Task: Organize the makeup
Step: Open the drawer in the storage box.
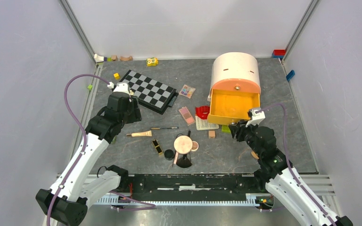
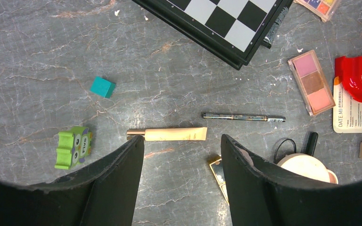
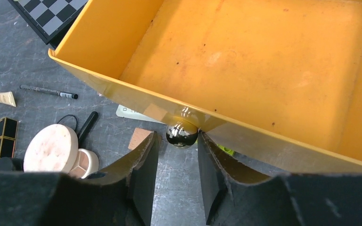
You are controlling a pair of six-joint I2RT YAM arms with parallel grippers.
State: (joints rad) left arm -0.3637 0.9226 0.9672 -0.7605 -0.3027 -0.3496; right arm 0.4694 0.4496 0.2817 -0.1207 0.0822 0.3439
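Observation:
The makeup lies loose on the table: a cream tube (image 2: pixel 174 134), a thin black liner pen (image 2: pixel 243 117), a pink palette (image 2: pixel 311 82), a multicolour palette (image 1: pixel 187 90), a round peach compact (image 1: pixel 183 144) and a black-gold tube (image 1: pixel 157 147). High above the cream tube my left gripper (image 2: pixel 183 139) stands open and holds nothing. The yellow drawer (image 3: pixel 245 56) of the pink box (image 1: pixel 235 70) is pulled out and has nothing inside. At the drawer's shiny round knob (image 3: pixel 181 133), my right gripper (image 3: pixel 178 136) has one jaw on either side, open, with a small gap on the left.
A chessboard (image 1: pixel 152 91) lies at the back left. A red curved piece (image 1: pixel 202 111) and a printed card (image 1: pixel 205 124) sit by the drawer's left side, with a wooden block (image 1: pixel 211 134) nearby. A green owl block (image 2: pixel 73 146) and a teal cube (image 2: pixel 102 87) lie to the left.

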